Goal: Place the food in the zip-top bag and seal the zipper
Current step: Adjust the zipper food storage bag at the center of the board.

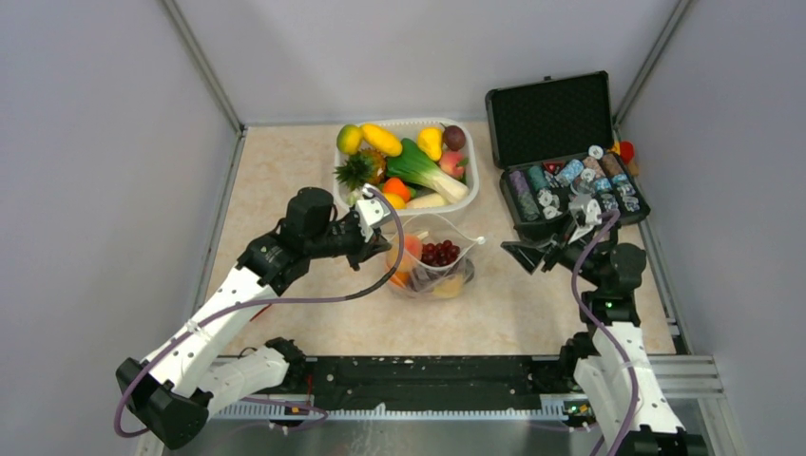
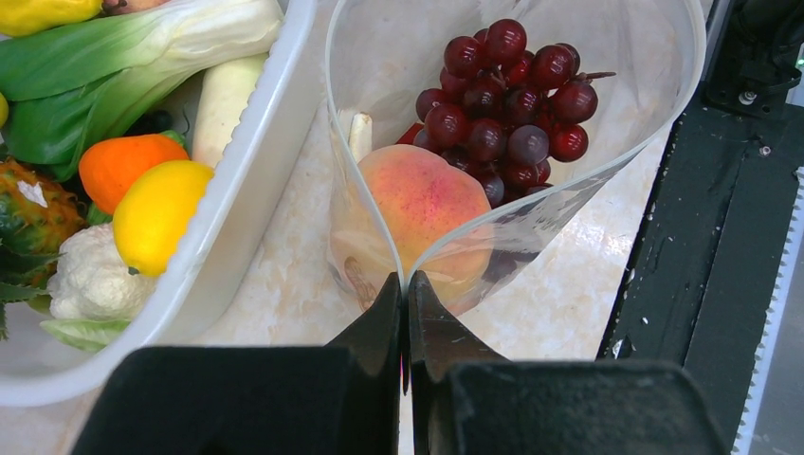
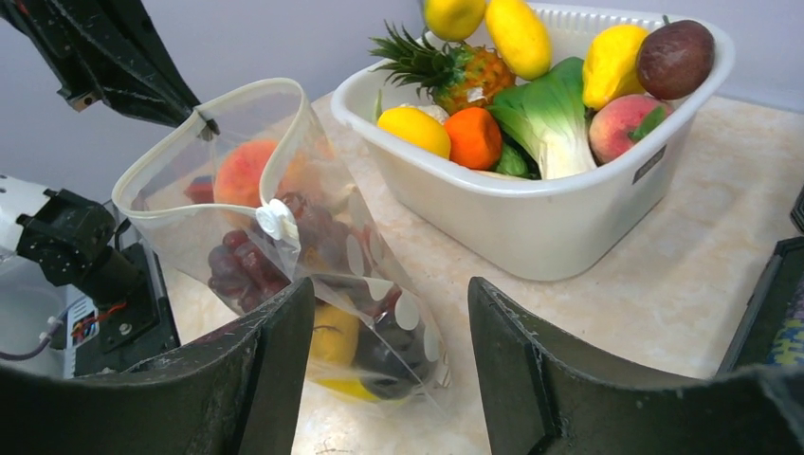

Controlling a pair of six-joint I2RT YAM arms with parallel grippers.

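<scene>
white tub at worktop's far edge | zip-top bag mid-worktop, just before it, mouth gaping | my left claw pinches its rim; my right claw spread, clear of it | grapes, peach inside

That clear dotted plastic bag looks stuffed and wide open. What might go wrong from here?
The left gripper pinches only one spot on the rim of the clear polka-dotted zip-top bag, so it might slip free.
The dark red grape bunch sits high near the whitish zipper strip and may jam it when the open right gripper seals.
</scene>
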